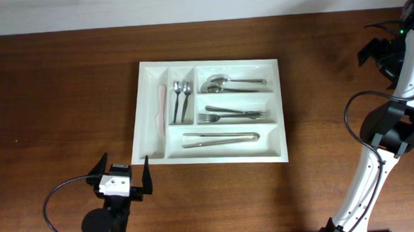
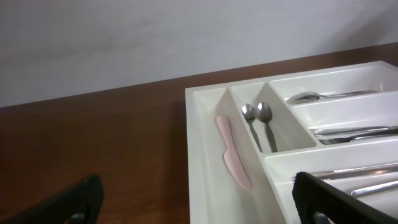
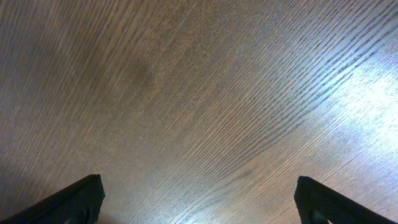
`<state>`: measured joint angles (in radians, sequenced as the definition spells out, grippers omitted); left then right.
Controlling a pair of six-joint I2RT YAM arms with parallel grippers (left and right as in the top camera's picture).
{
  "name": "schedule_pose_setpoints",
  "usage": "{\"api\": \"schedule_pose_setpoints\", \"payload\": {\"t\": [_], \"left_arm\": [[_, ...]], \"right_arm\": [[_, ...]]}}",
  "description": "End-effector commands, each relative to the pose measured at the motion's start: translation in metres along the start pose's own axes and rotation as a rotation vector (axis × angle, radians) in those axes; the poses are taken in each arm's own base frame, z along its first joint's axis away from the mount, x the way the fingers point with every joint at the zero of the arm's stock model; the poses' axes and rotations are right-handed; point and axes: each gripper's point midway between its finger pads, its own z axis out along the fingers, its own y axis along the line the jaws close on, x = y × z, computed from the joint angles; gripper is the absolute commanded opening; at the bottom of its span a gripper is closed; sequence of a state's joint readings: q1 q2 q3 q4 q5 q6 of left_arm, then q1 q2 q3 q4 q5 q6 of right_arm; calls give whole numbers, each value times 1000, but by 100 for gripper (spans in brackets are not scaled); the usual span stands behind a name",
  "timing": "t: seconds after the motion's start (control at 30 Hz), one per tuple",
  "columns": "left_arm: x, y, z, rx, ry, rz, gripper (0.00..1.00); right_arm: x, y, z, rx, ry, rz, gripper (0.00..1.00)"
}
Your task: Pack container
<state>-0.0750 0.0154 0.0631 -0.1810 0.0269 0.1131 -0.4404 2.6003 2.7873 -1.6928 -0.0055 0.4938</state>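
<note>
White tray ahead of the left pincer holds a pink knife (silver cutlery elsewhere); brown streaked table.

Even, bright illumination is provided overhead; strong glare is seen on the bench at right, where grain is blurred.

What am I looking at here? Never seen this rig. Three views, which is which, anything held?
Two robot arms stand at a wooden table. The overhead view looks straight down; the other two come from cameras on each wrist, with the dark finger tips at the bottom corners. The left gripper is open and empty, near the corner of the white cutlery tray. The tray holds a pink knife, two small spoons, larger spoons, forks and long utensils. The right gripper is open and empty, facing bare wood.
</note>
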Motion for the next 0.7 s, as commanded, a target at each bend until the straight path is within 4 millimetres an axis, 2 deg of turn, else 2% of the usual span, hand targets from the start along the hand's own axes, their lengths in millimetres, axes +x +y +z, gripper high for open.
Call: {"api": "schedule_pose_setpoints", "payload": {"t": [0.0,0.1,0.23,0.33,0.4,0.43,0.53,0.6,0.67], "left_arm": [[1,-1,0,7,-6,15,99],[1,-1,0,7,-6,15,99],[1,-1,0,7,-6,15,99],[1,-1,0,7,-6,15,99],[1,-1,0,7,-6,15,99],[1,-1,0,7,-6,15,99],[1,-1,0,7,-6,15,99],[1,-1,0,7,-6,15,99],[1,-1,0,7,-6,15,99]], "right_arm": [[-2,3,-18,-23,-39,-3,99],[-3,1,-32,-22,-74,-18,99],[-18,-15,-78,69,-253,-42,99],[-33,-3,-116,23,-412,-43,99],[-40,14,-147,-38,-532,-49,99],[-42,28,-171,-98,-622,-55,99],[-32,48,-212,-202,-761,-72,99],[-12,56,-233,-268,-826,-92,99],[11,58,-247,-317,-873,-112,99]]}}
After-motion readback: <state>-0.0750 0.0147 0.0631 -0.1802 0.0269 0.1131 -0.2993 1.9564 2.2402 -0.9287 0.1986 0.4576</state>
